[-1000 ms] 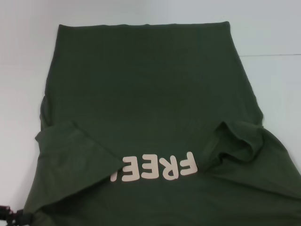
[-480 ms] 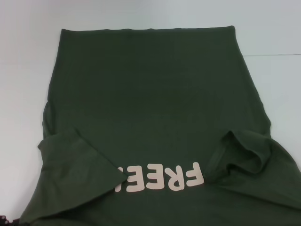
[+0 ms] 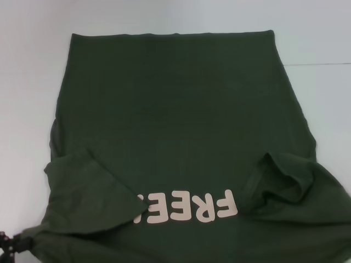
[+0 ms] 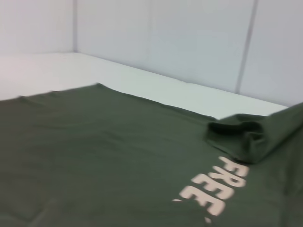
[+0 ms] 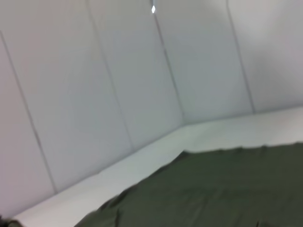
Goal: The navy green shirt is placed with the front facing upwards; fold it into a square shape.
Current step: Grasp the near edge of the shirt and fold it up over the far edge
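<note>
At the counter's near left corner, the left claw (image 3: 10,247) shows only as a dark tip pinching a bunched corner of the navy green shirt (image 3: 175,120). The shirt spreads across the white counter (image 3: 27,82), both sleeves folded inward beside the lettering. The right claw is out of sight. Pale panelled walls (image 5: 94,71) stand behind.

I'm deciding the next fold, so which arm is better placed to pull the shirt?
Likely the left: its pincer sits at the bunched near-left corner of the navy green shirt. The right pincer is out of sight.
</note>
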Controlling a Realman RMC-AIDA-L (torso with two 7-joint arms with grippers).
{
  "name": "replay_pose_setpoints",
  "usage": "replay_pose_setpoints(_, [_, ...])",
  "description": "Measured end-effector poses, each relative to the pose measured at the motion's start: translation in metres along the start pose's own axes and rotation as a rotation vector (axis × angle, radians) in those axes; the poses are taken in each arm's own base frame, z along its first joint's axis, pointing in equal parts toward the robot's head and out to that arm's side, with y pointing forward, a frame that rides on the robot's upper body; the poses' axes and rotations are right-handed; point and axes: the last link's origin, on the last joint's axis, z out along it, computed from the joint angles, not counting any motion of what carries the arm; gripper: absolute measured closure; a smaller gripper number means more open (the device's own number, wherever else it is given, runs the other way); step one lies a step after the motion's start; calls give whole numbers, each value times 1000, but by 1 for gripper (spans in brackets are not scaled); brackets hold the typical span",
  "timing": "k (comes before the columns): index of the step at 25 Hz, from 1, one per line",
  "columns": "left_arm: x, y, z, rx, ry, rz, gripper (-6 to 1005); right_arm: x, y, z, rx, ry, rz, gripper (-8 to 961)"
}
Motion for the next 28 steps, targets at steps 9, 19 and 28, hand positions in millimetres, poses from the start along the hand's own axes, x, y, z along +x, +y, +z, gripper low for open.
replay_pose_setpoints(9, [-3,0,-10,87,58,0,974,-9,-7,3,49,-75,-28,917])
replay_pose_setpoints(19, [4,0,-9,102,131,5,975,-12,-7,14,32,-117,-41,917])
replay_pose_setpoints(28, [0,5,-6,91,132,0,975,-2,2,7,17,-92,-128,917])
